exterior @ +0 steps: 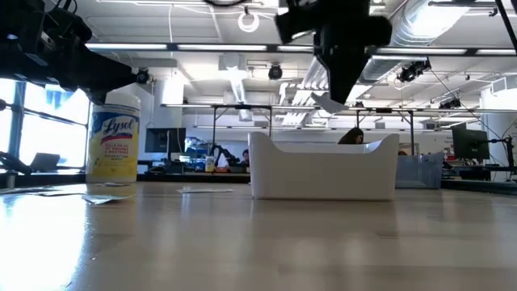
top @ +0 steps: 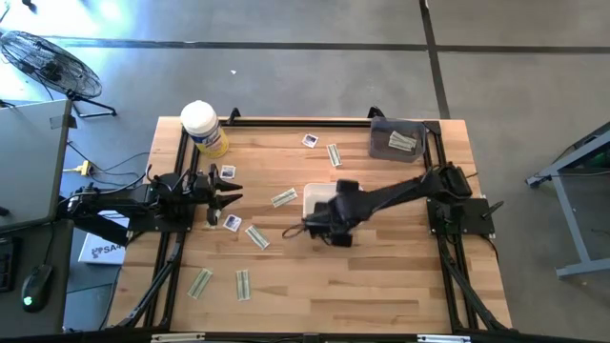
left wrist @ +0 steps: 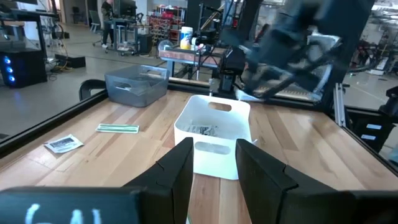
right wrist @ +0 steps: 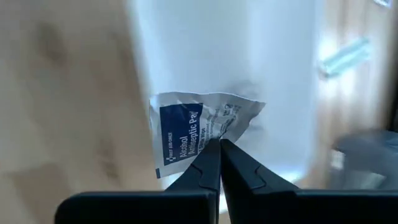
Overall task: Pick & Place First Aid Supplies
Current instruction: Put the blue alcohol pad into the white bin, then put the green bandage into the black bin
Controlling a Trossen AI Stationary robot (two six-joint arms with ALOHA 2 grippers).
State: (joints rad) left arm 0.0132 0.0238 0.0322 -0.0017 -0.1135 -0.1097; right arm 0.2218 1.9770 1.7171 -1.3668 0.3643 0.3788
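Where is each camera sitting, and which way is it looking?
High view: above, looking straight down on the wooden table and both dark arms.
Low view: at tabletop height, facing the white plastic tray; the right arm hangs above.
Left wrist view: on the left arm, past the left gripper toward that tray.
Right wrist view: on the right arm; the right gripper pinches a square white blue-printed packet.
Shared: the tray.

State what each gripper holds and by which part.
Right gripper: pinches a square white packet with dark-blue print by its lower edge. Left gripper: open, holds nothing.
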